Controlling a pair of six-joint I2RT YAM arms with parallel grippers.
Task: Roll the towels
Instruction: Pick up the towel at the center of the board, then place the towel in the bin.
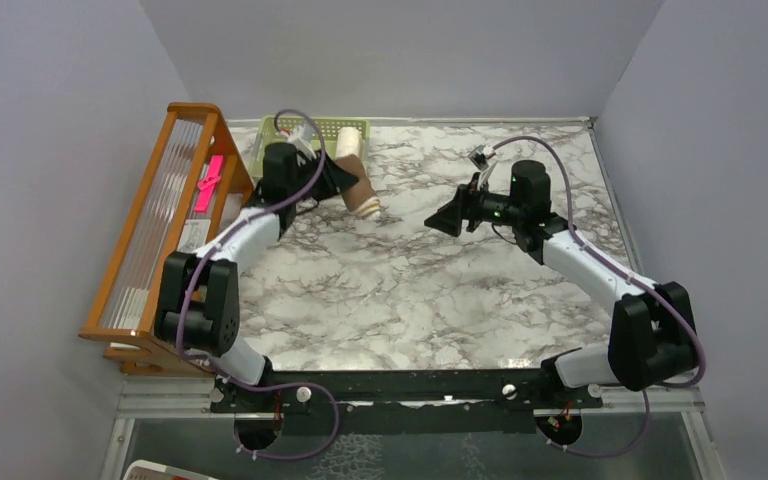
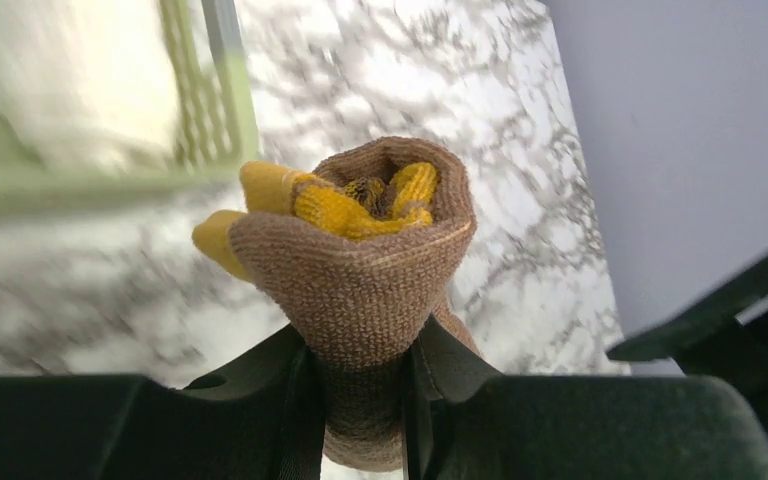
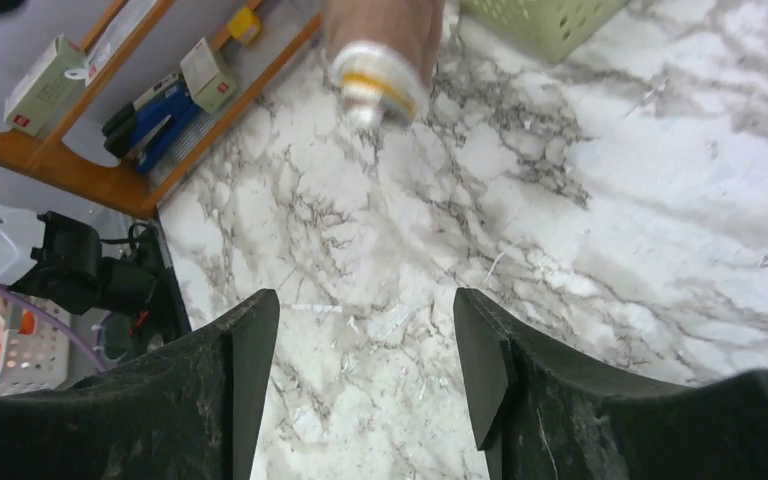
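We see the left pincer (image 2: 360, 400) clamped round the mustard towel (image 2: 360, 250), rolled brown side out and seemingly lifted off the surface (image 1: 410, 290) beside the basket (image 1: 305, 127), likely to join the cream towel (image 2: 70, 80) inside; right pincer (image 3: 365, 370) gapes empty, well apart

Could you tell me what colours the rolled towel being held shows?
The towel is brown outside, yellow inside; the left wrist view shows it best.

Two towels (image 1: 361, 190) (image 1: 349, 146), one basket (image 1: 332, 124), one wooden rack (image 1: 146, 235)
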